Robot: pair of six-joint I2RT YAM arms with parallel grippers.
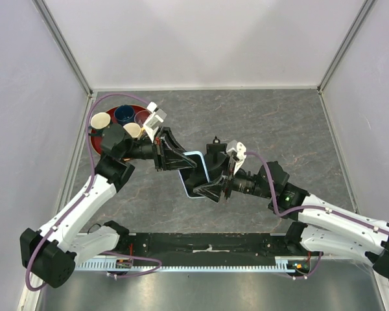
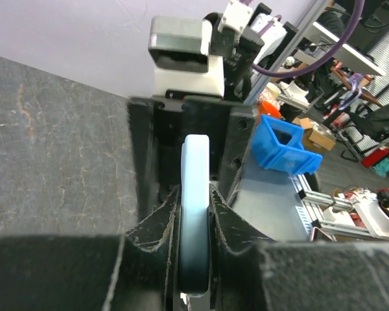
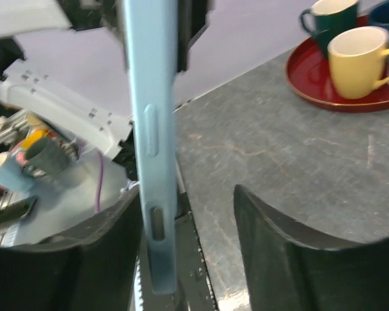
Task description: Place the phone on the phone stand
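The phone (image 1: 196, 175), with a light blue case and dark screen, is held on edge above the table's middle. My left gripper (image 1: 180, 159) is shut on its left end. In the left wrist view the phone's edge (image 2: 196, 188) is pinched between both pads of that gripper (image 2: 194, 223). My right gripper (image 1: 212, 184) is open around the phone's other end. In the right wrist view the phone's edge (image 3: 149, 136) lies against the left finger, with a wide gap to the right finger (image 3: 266, 227) of that gripper (image 3: 188, 201). I cannot make out the phone stand; the arms may hide it.
A red tray (image 1: 96, 144) with several mugs stands at the back left, behind the left arm; it also shows in the right wrist view (image 3: 311, 87). White walls enclose the grey table (image 1: 279, 129) on three sides.
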